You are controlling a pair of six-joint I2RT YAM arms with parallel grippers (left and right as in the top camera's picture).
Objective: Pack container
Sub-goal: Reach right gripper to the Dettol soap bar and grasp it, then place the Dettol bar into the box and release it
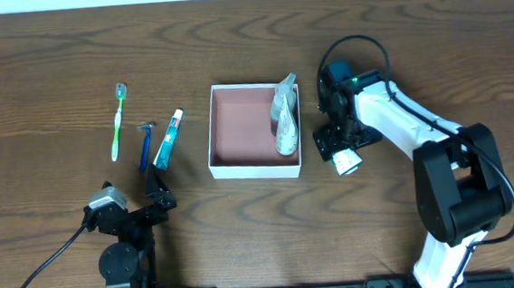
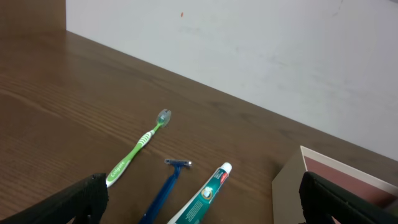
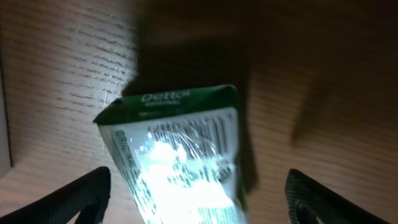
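Container [image 1: 254, 170]: mid-table, clear bottle [image 1: 285, 119] lying inside. Right gripper [image 3: 199, 199]: spread wide over soap packet [image 3: 177, 143] just beside the box, gripping nothing. Next, probably: lower, close, lift across the wall.

Overhead straight down, left wrist low, oblique, sharing toothbrush [image 1: 118, 124], right wrist close-up
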